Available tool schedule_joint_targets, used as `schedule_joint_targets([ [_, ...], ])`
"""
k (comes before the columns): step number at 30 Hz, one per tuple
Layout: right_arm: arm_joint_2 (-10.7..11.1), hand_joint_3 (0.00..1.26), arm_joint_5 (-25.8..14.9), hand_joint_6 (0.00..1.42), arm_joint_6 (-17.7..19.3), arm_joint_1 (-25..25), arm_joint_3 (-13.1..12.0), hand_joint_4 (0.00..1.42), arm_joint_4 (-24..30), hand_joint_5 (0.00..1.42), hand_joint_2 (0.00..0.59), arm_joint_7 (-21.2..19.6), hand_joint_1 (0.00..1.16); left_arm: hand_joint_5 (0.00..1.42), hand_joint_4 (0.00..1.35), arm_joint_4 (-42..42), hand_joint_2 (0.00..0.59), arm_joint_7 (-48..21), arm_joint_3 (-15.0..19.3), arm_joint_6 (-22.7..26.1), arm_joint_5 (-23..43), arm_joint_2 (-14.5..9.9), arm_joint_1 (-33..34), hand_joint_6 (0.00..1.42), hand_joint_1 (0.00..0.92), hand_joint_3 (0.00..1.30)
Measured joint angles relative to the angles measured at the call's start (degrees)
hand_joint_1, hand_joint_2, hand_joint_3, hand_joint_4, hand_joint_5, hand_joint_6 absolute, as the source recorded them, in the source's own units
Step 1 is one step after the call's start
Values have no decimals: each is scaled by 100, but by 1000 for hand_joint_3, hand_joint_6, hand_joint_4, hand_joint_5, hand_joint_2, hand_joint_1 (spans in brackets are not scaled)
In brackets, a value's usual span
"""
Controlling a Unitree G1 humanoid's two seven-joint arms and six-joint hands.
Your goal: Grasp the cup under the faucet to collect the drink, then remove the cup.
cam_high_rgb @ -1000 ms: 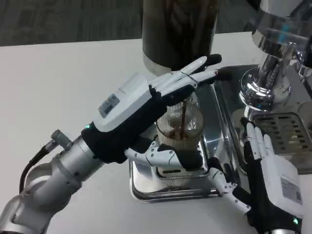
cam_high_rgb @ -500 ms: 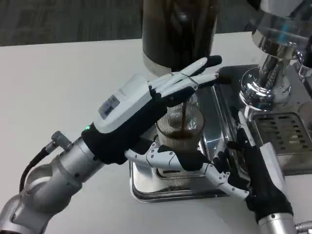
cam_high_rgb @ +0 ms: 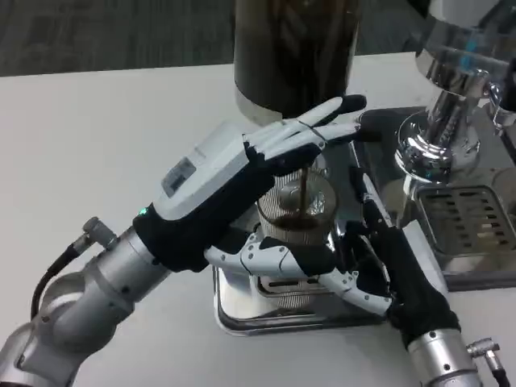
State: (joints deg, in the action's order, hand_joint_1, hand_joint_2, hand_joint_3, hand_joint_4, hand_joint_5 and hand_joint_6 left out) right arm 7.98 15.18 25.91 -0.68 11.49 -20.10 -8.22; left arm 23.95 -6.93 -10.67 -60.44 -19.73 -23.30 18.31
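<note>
Clear ribbed plastic cup [cam_high_rgb: 297,211] is seen on the shiny steel drip tray [cam_high_rgb: 242,310], under the dark tall dispenser [cam_high_rgb: 294,48], with a thin brown stream being poured into it. Brown drink is held inside, roughly half full by the look. The right hand [cam_high_rgb: 383,262] has been brought in from the near right over the last second and is now close to the cup's right side, not yet touching it, fingers spread. The left hand [cam_high_rgb: 242,189] is kept on the tap, fingers straight and together. Removal looks close.

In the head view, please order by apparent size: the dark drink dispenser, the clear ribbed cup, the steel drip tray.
1. Dark cylindrical drink dispenser, though cropped.
2. Shiny steel drip tray, largely covered, so unsure against the dispenser.
3. Clear ribbed cup, smallest.
</note>
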Motion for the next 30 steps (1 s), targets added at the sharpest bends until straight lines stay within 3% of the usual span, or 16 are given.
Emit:
schedule_joint_targets([
  [30, -123, 0, 65, 181, 281, 417, 79, 0, -577, 0, 188, 262, 659, 265, 69, -252, 148, -162, -4, 207, 343, -55, -180, 240, 0, 258],
])
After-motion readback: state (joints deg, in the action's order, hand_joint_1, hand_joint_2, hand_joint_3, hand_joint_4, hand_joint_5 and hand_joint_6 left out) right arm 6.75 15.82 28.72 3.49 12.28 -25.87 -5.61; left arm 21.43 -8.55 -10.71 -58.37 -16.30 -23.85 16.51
